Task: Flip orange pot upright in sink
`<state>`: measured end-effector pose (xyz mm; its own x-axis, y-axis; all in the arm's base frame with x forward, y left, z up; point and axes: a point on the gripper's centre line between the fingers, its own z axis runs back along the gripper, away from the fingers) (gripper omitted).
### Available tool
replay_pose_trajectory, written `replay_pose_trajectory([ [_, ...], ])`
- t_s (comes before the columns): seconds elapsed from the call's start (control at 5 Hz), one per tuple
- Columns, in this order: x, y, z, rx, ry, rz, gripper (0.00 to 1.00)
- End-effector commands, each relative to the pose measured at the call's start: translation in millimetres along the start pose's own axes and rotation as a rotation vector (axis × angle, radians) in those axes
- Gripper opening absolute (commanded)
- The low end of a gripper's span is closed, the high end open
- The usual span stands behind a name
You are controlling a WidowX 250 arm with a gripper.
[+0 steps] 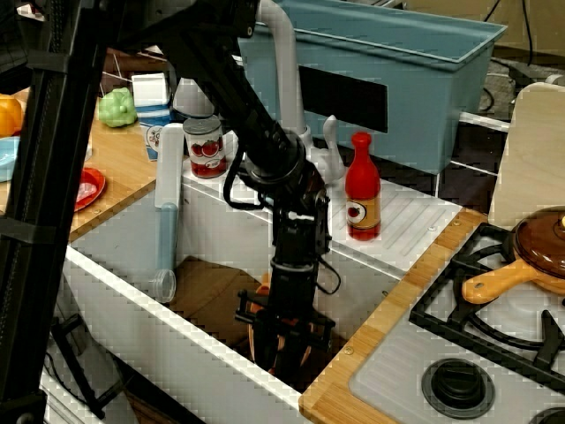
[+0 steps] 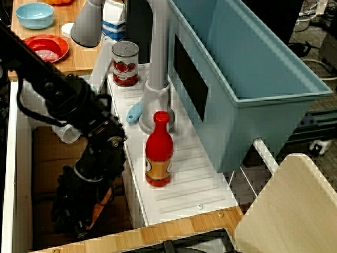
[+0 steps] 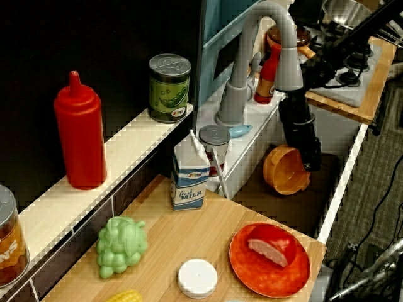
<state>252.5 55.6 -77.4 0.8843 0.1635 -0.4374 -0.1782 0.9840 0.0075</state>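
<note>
Pincer [image 1: 281, 340] low in sink [image 1: 132, 305], jaws clamped on orange pot [image 3: 288, 170], pot tilted on side.

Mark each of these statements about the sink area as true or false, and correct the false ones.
1. The orange pot is inside the sink. True.
2. The pot stands upright on its base. False: it lies tilted on its side, with its opening facing sideways.
3. The gripper is down in the sink at the pot. True.
4. The red bottle lies in the sink. False: it stands on the white drainboard.
5. A tomato can stands near the faucet. True.
</note>
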Motion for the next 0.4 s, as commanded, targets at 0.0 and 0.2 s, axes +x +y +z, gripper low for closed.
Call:
replay_pose_trajectory([
  [0.0,4.4,3.1,26.5,-0.004,-0.010,0.005,0.00],
  [0.2,4.8,7.9,30.0,-0.022,0.003,-0.003,1.00],
])
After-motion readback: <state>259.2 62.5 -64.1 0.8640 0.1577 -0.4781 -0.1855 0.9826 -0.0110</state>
